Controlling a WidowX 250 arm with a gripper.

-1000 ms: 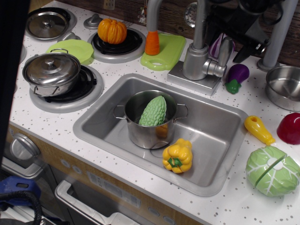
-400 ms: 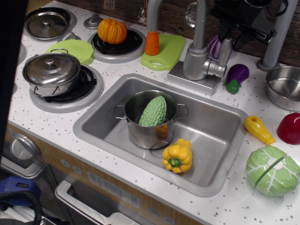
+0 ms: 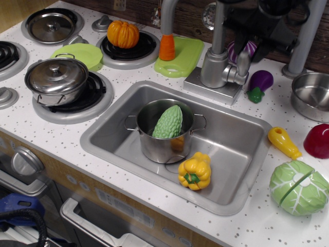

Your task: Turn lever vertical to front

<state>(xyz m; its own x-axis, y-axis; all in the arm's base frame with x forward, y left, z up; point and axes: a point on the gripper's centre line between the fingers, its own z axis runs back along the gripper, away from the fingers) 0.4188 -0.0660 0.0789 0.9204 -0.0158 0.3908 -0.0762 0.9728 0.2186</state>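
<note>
The lever [image 3: 243,63] is a short silver-grey paddle on the right side arm of the tap body [image 3: 215,68], behind the sink. It stands nearly upright, its top leaning slightly right. My black gripper [image 3: 251,42] hangs over it from the top right, with dark fingers [image 3: 258,50] at the lever's top. The lever's upper end is covered by the gripper. Whether the fingers are clamped on it does not show.
The tall grey spout pipe [image 3: 167,15] rises left of the tap. A purple onion [image 3: 237,50] and an eggplant [image 3: 260,83] lie beside the lever. The sink [image 3: 241,154] holds a pot with a green gourd [image 3: 167,123] and a yellow pepper [image 3: 195,171]. A steel bowl [image 3: 311,95] stands at right.
My gripper came down and left from behind the tap onto the lever's top. The lever has hardly moved. A dark shape at the left edge is gone.
</note>
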